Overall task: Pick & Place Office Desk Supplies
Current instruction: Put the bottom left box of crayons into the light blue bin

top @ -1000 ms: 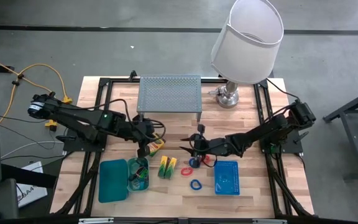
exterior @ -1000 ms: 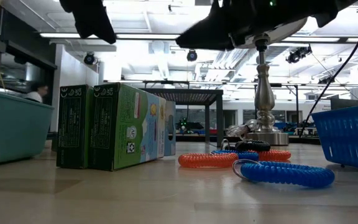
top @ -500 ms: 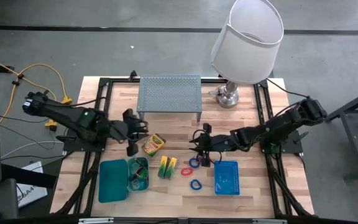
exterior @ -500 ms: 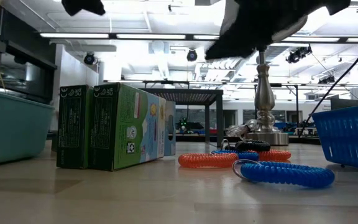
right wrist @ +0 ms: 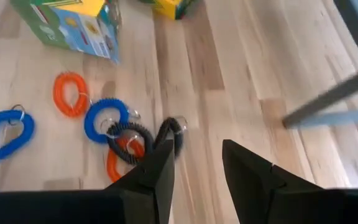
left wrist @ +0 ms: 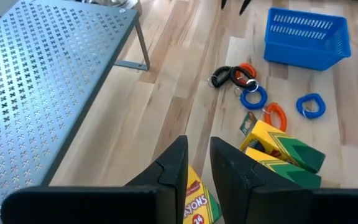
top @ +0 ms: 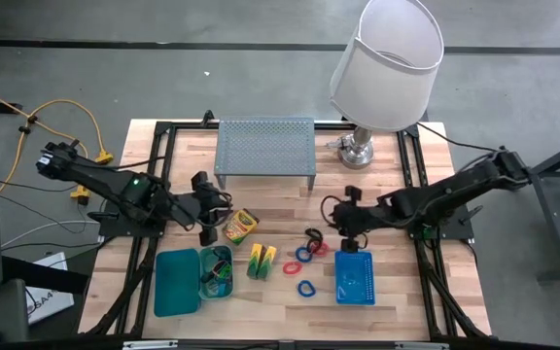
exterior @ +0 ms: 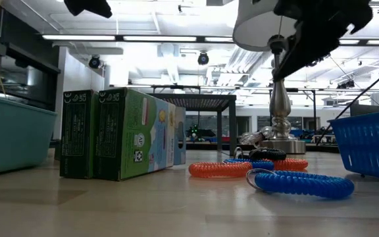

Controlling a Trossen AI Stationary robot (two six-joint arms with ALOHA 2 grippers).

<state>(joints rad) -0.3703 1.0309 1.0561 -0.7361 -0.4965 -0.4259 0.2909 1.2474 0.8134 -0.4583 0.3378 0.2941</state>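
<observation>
Six band loops: loose on bench, beside empty blue basket.
Crayon box: unplaced.
Left claw: narrow gap, empty.
Right claw: spread, empty.

My view from above: the dark left arm reaches in from the table's left edge, its two-finger left gripper raised clear of the tabletop, fingers narrowly parted on nothing; the dark right arm extends from the right edge, right gripper likewise aloft, fingers apart, empty
</observation>
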